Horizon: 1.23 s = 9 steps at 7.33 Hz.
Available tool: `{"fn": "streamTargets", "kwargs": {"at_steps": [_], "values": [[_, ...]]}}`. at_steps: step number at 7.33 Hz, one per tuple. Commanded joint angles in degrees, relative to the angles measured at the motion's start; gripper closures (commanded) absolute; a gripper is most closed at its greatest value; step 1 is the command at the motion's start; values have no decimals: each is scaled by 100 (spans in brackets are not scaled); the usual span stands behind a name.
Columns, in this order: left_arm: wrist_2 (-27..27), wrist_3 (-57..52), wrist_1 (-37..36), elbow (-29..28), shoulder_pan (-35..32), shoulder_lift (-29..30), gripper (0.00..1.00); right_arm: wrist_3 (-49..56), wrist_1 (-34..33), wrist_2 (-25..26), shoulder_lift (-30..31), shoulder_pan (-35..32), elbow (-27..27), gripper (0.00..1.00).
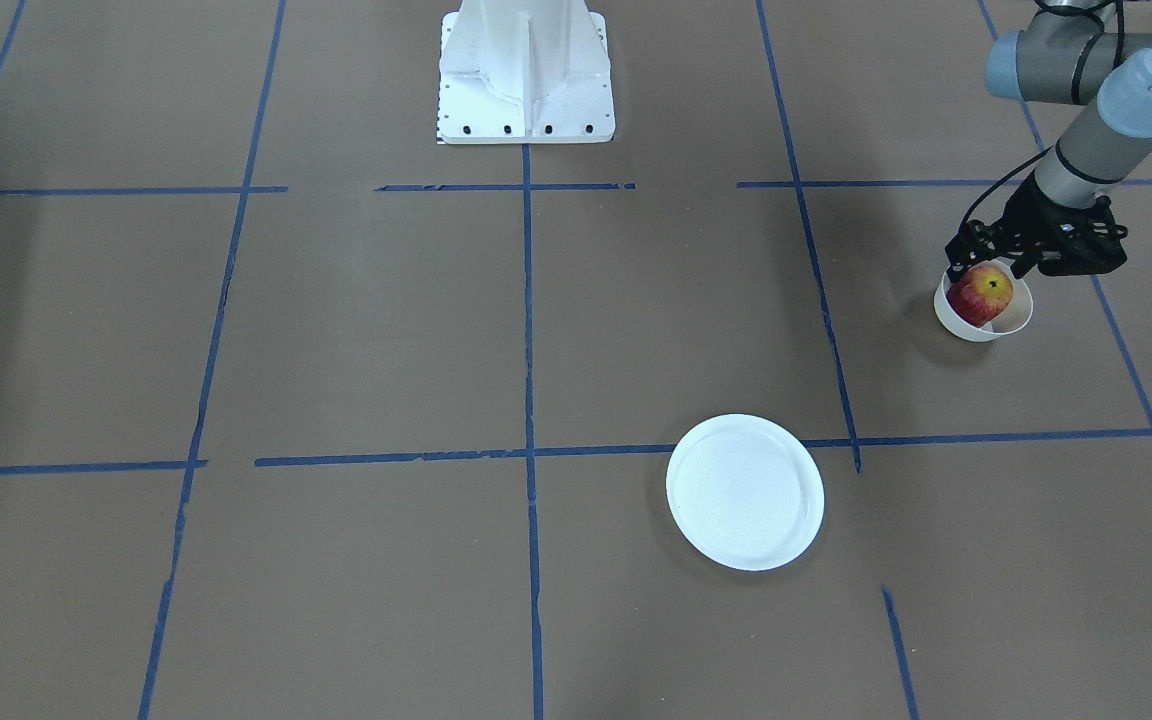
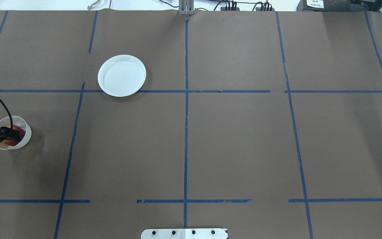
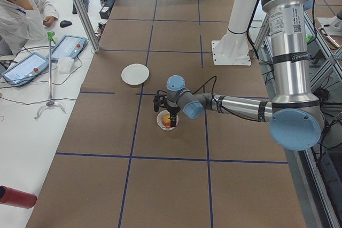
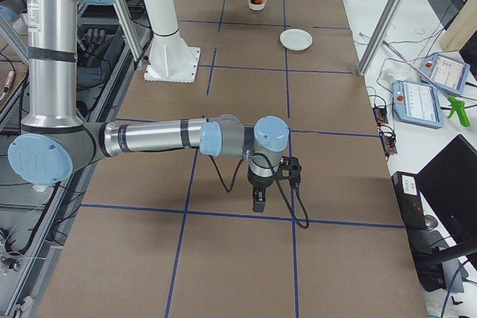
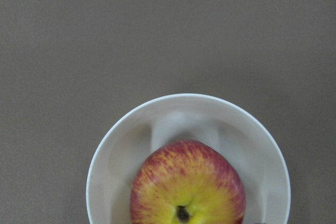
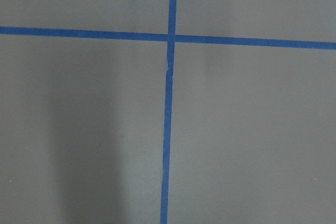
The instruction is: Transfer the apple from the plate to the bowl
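The apple [image 1: 981, 293] is sitting in the bowl [image 1: 976, 330] directly beneath the left gripper [image 1: 986, 260], its stem dimple pointing up toward it, axis standing near upright; whether the jaws are pinching it I cannot tell.

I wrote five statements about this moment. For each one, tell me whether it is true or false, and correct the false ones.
1. The apple lies inside the bowl. True.
2. A second apple lies on the plate. False: nothing lies on the plate, and the only apple is in the bowl.
3. The left gripper is at the bowl, right over the apple. True.
4. The bowl stands on the plate. False: the two are well apart, each standing on the table.
5. The right wrist camera looks down on the bowl. False: it shows only blue tape lines crossing on the table.
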<state>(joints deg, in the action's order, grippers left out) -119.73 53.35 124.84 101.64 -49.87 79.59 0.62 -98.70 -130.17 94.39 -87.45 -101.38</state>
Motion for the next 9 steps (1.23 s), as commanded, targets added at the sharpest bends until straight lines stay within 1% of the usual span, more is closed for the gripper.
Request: {"fn": "streamTargets", "kwargs": {"at_steps": [1,2,3,4,5,6,7,8,9], "values": [[-451,-165,-74,353,-92,-66,1,0,0,0,0,0,-4,0],[-786,-619,-370,774,-659,-189,1,0,0,0,0,0,-4,0],[-798,-1598,-878,1082,-1395,-355,1,0,0,0,0,0,4,0],[-806,-2913,-1936,1355,-1968,-435,1,0,0,0,0,0,-4,0],[-807,-3962,-2929,1454,-2627,-331,1,0,0,0,0,0,-4,0],[-885,-4860,-3279,1437,-3408,-330,1,0,0,0,0,0,4,0],[-1121,-5556,-3360,1263,-4085,-383,1,0,0,0,0,0,-4,0],[-1132,-6129,-4014,1157,-4336,-218,1,0,0,0,0,0,-4,0],[-1132,-6187,-4229,1121,-4356,-147,0,0,0,0,0,0,-4,0]]}}
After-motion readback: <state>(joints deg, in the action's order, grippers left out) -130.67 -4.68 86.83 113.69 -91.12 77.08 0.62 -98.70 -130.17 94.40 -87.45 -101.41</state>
